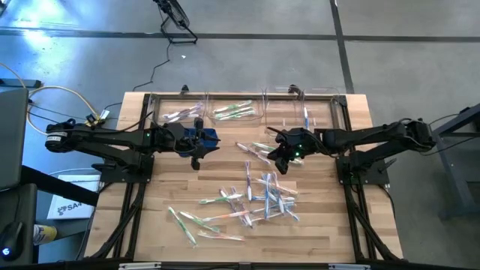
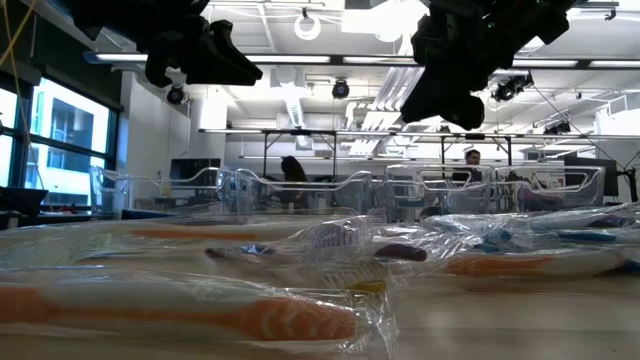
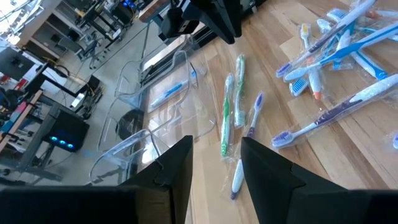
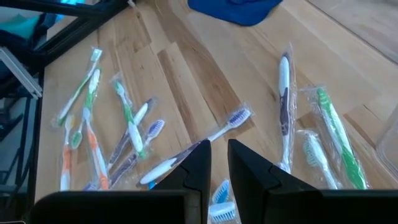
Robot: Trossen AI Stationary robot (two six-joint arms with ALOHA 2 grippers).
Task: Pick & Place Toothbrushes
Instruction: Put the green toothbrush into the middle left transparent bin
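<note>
1. Toothbrushes [image 1: 255,201] lie scattered in wrappers on the wooden table [image 1: 172,240]; several sit in the clear bins [image 1: 234,111] at the far edge.
2. Left gripper [image 3: 216,163] hovers beside the blue cloth [image 1: 206,137], fingers parted, empty.
3. Right gripper [image 4: 219,163] hangs above the loose brushes, fingers narrowly parted, holding nothing.

Bare wood between blue cloth [image 1: 204,137] and toothbrushes [image 1: 255,201]; clear bins [image 1: 240,109] wall off far edge.
</note>
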